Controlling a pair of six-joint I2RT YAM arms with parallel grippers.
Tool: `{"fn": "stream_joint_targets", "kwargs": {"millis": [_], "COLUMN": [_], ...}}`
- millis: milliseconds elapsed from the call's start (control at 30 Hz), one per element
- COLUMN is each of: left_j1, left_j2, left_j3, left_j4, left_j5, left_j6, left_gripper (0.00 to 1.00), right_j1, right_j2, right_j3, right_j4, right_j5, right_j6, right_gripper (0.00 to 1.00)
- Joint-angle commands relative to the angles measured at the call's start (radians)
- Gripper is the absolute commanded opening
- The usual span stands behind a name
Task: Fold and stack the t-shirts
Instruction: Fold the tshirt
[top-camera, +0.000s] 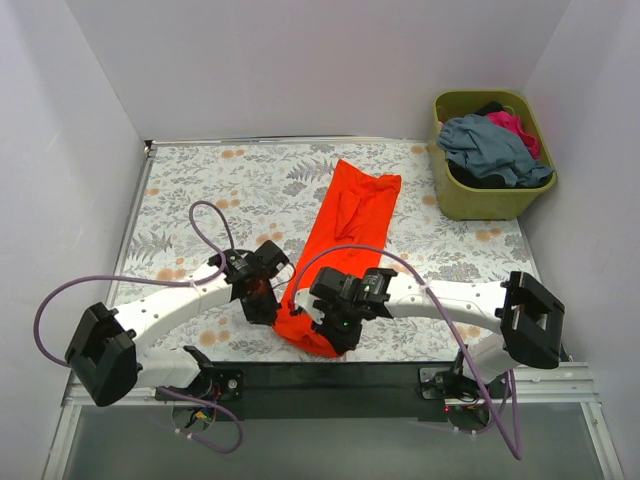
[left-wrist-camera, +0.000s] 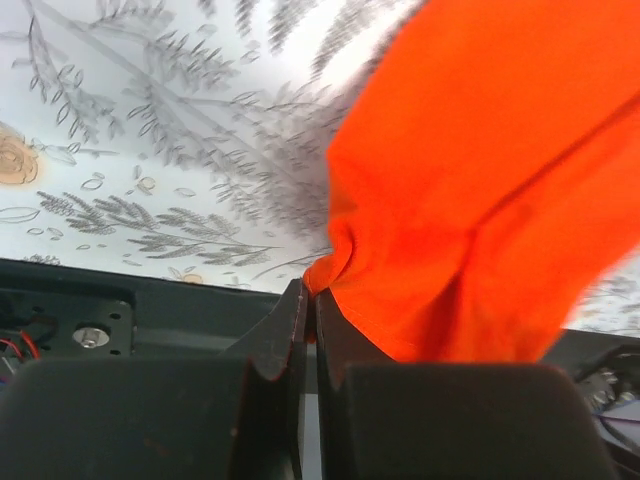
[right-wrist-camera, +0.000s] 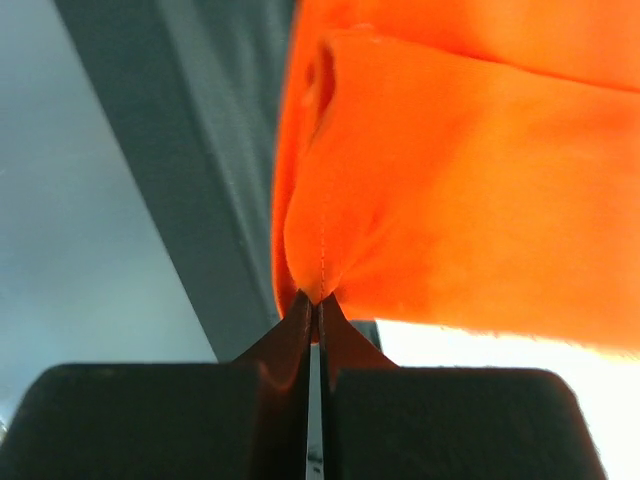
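Observation:
The orange-red t-shirt (top-camera: 345, 225) lies as a long narrow strip from the table's middle back down to the near edge. My left gripper (top-camera: 262, 302) is shut on its near left edge; the wrist view shows the cloth (left-wrist-camera: 480, 200) pinched at the fingertips (left-wrist-camera: 310, 292). My right gripper (top-camera: 335, 335) is shut on the near right corner, the cloth (right-wrist-camera: 460, 180) bunched at its tips (right-wrist-camera: 318, 298). Slate grey-blue (top-camera: 490, 145), magenta-pink (top-camera: 518, 128) and dark (top-camera: 480, 180) shirts lie heaped in the basket.
The olive-green plastic basket (top-camera: 490, 203) stands at the back right corner. The floral tablecloth (top-camera: 220, 185) covers the table. A black rail (top-camera: 330, 378) runs along the near edge between the arm bases. White walls enclose the table.

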Motion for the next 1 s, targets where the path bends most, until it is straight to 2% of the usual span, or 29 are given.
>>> {"fn": "stream_joint_targets", "kwargs": {"millis": [0,233,267,367,567,767,967], "left_j1": [0.023,0.106,0.118,0.184,0.218,0.226,0.243], "left_j2": [0.048,0.303,0.327,0.424,0.586,0.677,0.682], "left_j3": [0.140,0.402,0.431,0.516,0.667,0.706,0.659], "left_j4": [-0.012,0.100,0.111,0.175,0.294,0.332,0.369], "left_j5": [-0.051,-0.077,-0.079,-0.067,-0.038,-0.021,-0.018], "left_j6": [0.038,0.188,0.201,0.245,0.340,0.377,0.348], "left_gripper": [0.00,0.00,0.00,0.00,0.00,0.00,0.00], "right_j1": [-0.092,-0.317,-0.357,-0.422,-0.482,-0.519,-0.538], "right_j2": [-0.025,-0.020,-0.014,0.026,0.092,0.135,0.182], "right_j3": [0.082,0.214,0.231,0.271,0.302,0.294,0.288], "right_j4": [-0.135,-0.181,-0.181,-0.177,-0.134,-0.089,-0.042], "right_j5": [0.082,0.252,0.318,0.401,0.519,0.519,0.549], "right_j6": [-0.021,-0.080,-0.089,-0.124,-0.161,-0.172,-0.174], "right_gripper": [0.01,0.01,0.01,0.01,0.01,0.01,0.01]}}
